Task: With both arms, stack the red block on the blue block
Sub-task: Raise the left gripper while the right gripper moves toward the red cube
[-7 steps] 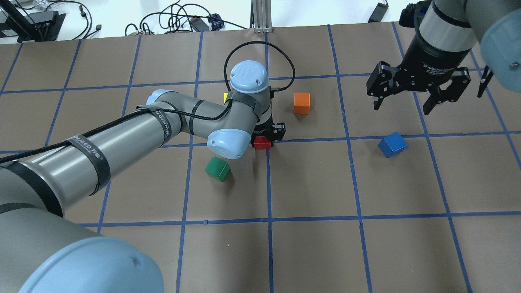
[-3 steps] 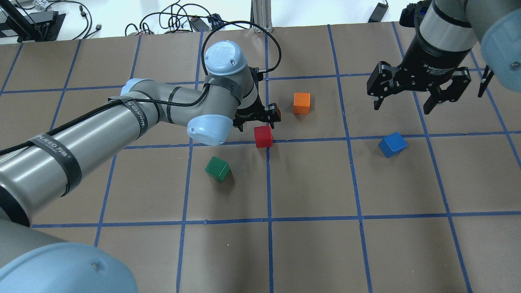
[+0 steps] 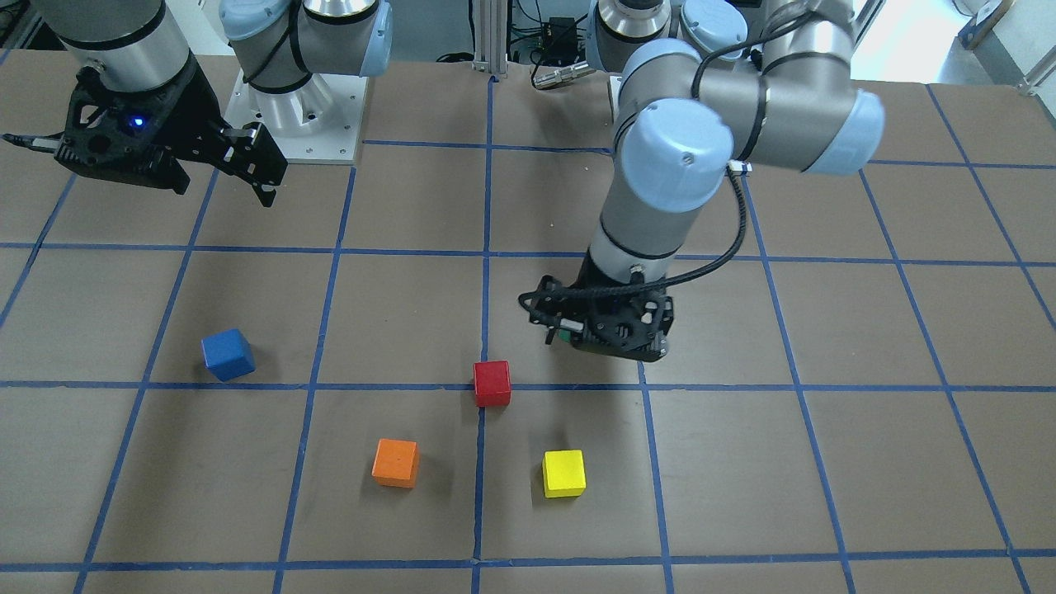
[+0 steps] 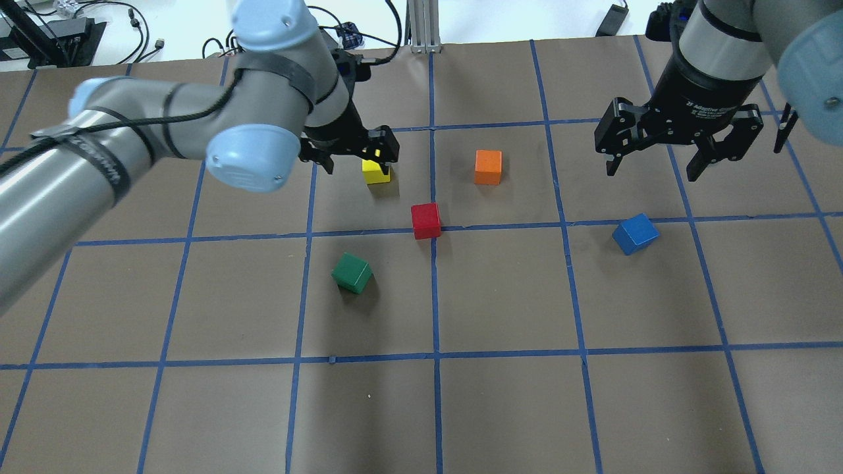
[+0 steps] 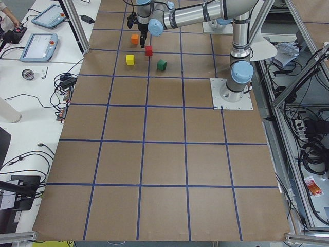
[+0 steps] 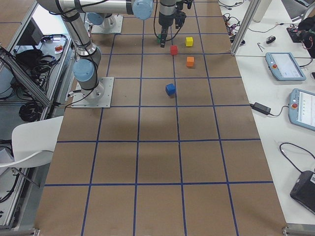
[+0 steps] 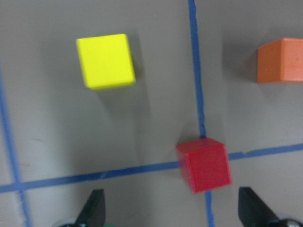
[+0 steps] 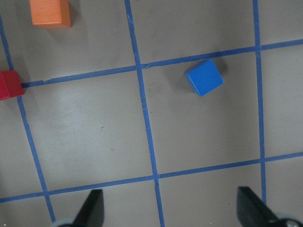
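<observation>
The red block (image 4: 425, 220) sits alone on a blue tape crossing near the table's middle; it also shows in the front view (image 3: 492, 383) and the left wrist view (image 7: 204, 164). The blue block (image 4: 635, 234) lies to its right, turned a little, also in the front view (image 3: 228, 354) and the right wrist view (image 8: 204, 77). My left gripper (image 4: 349, 155) is open and empty, raised above the table, up and left of the red block. My right gripper (image 4: 652, 164) is open and empty, hovering beyond the blue block.
A yellow block (image 4: 377, 172) lies under the left gripper's fingers in the overhead view. An orange block (image 4: 488, 166) sits beyond the red block. A green block (image 4: 352, 272) sits nearer me, left of the red block. Brown paper with a blue tape grid covers the table (image 4: 500, 395).
My left gripper was down around the red block; it has come off it, risen and swung left and away. The red block stays on the table. The right arm has not moved.
</observation>
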Robot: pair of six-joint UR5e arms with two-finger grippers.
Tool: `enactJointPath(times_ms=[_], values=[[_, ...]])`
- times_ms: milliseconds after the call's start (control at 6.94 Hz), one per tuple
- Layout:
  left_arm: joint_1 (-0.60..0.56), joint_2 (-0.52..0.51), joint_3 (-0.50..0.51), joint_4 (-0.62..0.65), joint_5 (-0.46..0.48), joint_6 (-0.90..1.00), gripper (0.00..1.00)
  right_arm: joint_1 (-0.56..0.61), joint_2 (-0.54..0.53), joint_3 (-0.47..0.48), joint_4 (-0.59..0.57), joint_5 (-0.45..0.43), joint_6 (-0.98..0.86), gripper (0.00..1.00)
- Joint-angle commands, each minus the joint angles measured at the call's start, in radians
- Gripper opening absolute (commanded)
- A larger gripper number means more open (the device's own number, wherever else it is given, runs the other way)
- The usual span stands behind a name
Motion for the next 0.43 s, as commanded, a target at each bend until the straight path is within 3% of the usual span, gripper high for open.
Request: enactJointPath(times_ms=[0,288], values=[[0.088,0.169,0.082,-0.289,0.038,0.102,1.00,0.019,0.074,-0.003,-0.118,-0.002,0.015,1.00],[0.140,0.270,0.051,-0.284,0.079,0.105,1.00,0.116,0.153,-0.006,-0.248,0.000,0.080,1.00]])
